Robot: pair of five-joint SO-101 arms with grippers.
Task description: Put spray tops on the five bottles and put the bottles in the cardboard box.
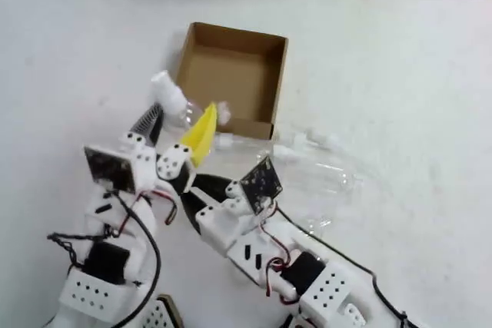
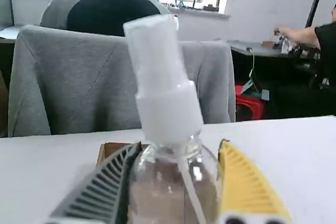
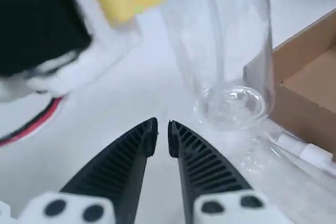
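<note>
Closest to the lens are the two ribbed fingers of my left gripper (image 2: 178,148), one dark grey (image 2: 107,187) and one yellow (image 2: 247,182). They are pressed in against either side of a clear plastic bottle (image 2: 168,187), so this gripper is closed on it at the shoulders. A white spray top (image 2: 163,87) sits on the bottle's neck, and its thin dip tube runs down inside the clear body.

From above, the cardboard box (image 1: 231,74) lies open-topped on the white table (image 1: 400,74), its brown floor bare. The held bottle (image 1: 184,111) is just outside the box's front left corner. It leans so that its spray top (image 1: 165,88) lies beside the box's left wall. Whether the bottle's base touches the table, I cannot tell.

My right gripper (image 3: 163,129) has two black ribbed fingers (image 3: 205,166) drawn almost together, with only a thin slit between the tips and nothing held. It sits in front of the box and points toward the round clear base of the held bottle (image 3: 231,103). It is near that base but apart from it. The box wall (image 3: 307,72) stands just beyond.

More clear bottles (image 1: 323,170) lie on their sides on the table, in front of the box's front right corner and trailing away from it. Small white tops show at their ends nearest the box. They overlap, so I cannot count them surely.
</note>
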